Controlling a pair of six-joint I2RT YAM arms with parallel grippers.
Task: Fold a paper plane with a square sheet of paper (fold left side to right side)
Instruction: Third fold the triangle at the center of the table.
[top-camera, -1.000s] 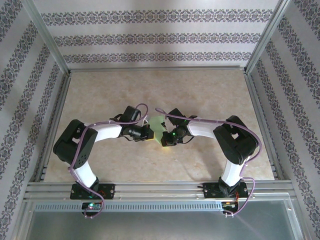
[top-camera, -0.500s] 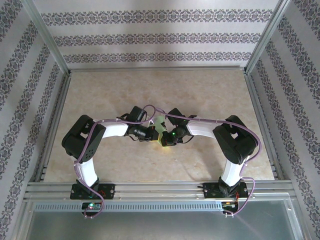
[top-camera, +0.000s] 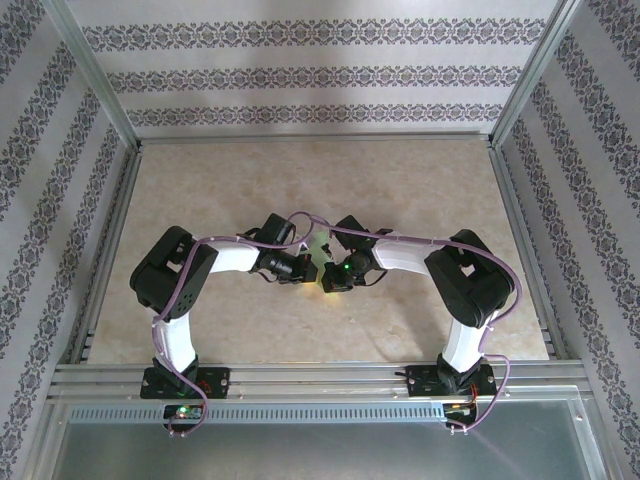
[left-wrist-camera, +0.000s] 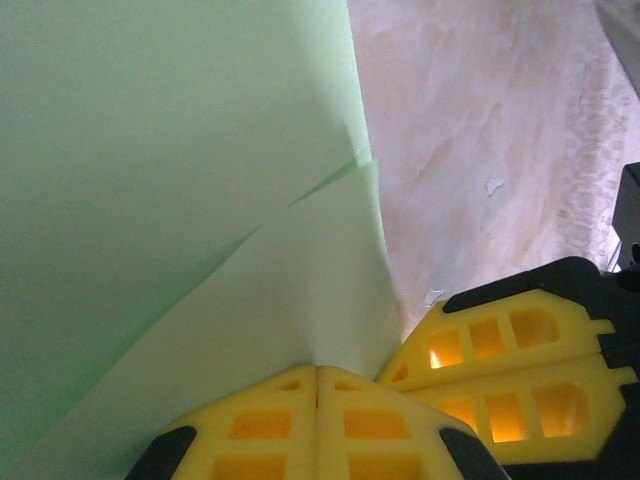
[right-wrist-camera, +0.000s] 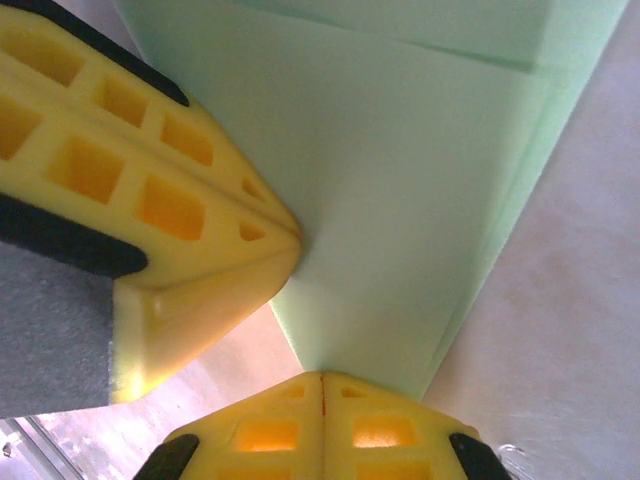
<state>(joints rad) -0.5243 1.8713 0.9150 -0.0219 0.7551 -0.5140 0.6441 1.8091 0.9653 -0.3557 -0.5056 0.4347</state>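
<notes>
The light green sheet of paper (left-wrist-camera: 180, 200) is folded into layers with a slanted crease and stands up off the table between both grippers. My left gripper (left-wrist-camera: 317, 368) is shut, its yellow fingertips pinching the paper's lower edge. My right gripper (right-wrist-camera: 322, 375) is also shut on the paper (right-wrist-camera: 400, 200) at a bottom corner. The two grippers sit almost touching: the right fingers (left-wrist-camera: 510, 360) show beside the left ones, and the left fingers (right-wrist-camera: 150, 200) beside the right ones. From above, the left gripper (top-camera: 310, 268) and right gripper (top-camera: 326, 274) meet at mid table, with a sliver of paper (top-camera: 319, 262) between them.
The beige marbled table (top-camera: 400, 190) is ringed by an aluminium frame (top-camera: 310, 140) and patterned walls. Both arms bend inward from their bases at the near edge, and purple cables (top-camera: 300, 218) loop over the wrists.
The left arm has edged right and down, bringing its gripper a little closer to the right one. The green paper seen from above has shrunk from a broad patch to a thin sliver.
</notes>
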